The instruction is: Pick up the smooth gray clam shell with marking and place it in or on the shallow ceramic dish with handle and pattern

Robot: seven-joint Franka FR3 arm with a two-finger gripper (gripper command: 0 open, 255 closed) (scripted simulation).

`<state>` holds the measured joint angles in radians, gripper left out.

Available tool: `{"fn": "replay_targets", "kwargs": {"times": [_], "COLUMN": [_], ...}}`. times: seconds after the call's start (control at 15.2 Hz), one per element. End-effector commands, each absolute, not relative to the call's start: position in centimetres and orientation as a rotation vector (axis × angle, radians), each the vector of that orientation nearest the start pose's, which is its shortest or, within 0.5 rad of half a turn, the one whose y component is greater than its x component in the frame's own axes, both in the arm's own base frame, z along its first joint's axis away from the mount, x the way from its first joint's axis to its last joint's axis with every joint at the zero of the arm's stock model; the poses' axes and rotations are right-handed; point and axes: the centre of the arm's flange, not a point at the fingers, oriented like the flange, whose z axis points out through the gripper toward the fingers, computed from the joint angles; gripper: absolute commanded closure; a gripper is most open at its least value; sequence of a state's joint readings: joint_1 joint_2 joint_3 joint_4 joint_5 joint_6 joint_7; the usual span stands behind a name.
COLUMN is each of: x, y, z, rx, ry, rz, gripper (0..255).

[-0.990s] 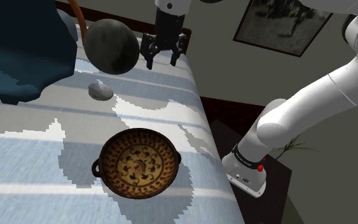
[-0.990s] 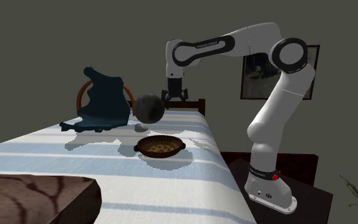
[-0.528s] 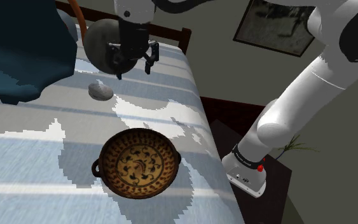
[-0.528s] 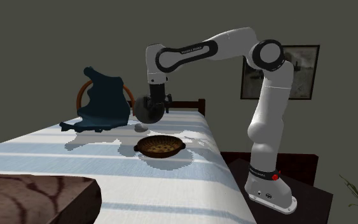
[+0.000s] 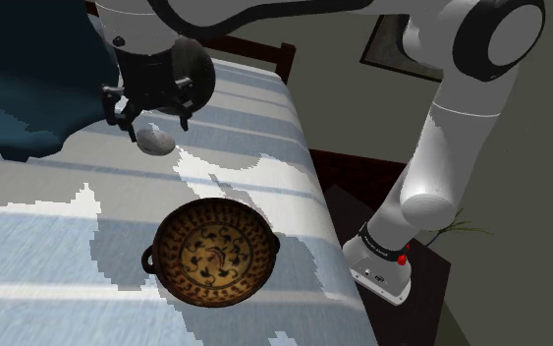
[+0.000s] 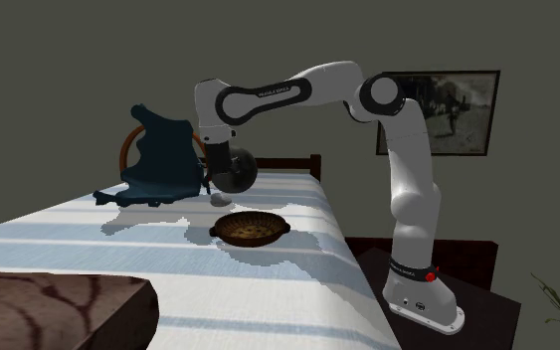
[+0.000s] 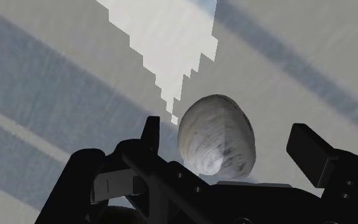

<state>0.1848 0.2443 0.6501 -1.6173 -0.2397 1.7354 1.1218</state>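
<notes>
In the shoulder view the white arm [image 5: 431, 147] reaches from its stand [image 5: 387, 265] at the lower right across to the upper left of the frame. There the black pincer [image 5: 153, 125] hangs just above the gray clam shell [image 5: 156, 144]. The pincer is released, with its two fingers [image 5: 125, 122] spread to either side of the shell and not touching it. The wrist view agrees: the pale shell [image 7: 217, 137], streaked with darker gray, lies on the bed cover between the parted fingers [image 7: 151, 129], and a gap shows on each side.

The shell rests on the blue and white striped bed [image 5: 48, 246], apart from the dish [image 5: 213, 253]. The dish sits lower in the frame, near the middle. It is shallow and round, brown and yellow, with a dark leafy pattern inside and small handles at its rim.

A dark gray ball [image 5: 195, 74] shows just behind the pincer, partly hidden by it. A dark blue cloth [image 5: 28, 79] is heaped at the upper left, and a framed picture [image 5: 387, 44] hangs on the wall at the upper right.

In the second exterior view the pincer [image 6: 211, 184] hangs left of centre, over the shell [image 6: 220, 200], with the ball [image 6: 238, 169] beside it. The dish [image 6: 251, 230] lies below and right of the shell, nearer the camera.
</notes>
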Motion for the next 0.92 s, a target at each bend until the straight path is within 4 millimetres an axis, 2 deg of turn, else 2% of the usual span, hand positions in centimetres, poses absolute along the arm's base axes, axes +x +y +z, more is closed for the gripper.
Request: {"fn": "replay_targets", "kwargs": {"times": [0.0, 0.4, 0.86], "x": [45.6, 45.6, 45.6], "y": [42.2, 41.8, 41.8], "z": [48.9, 46.0, 46.0], "rx": [-3.228, -3.228, -3.228], "ry": [0.406, 0.406, 0.406], "rz": [-0.052, -0.052, -0.052], "gripper": [0, 0, 0]}}
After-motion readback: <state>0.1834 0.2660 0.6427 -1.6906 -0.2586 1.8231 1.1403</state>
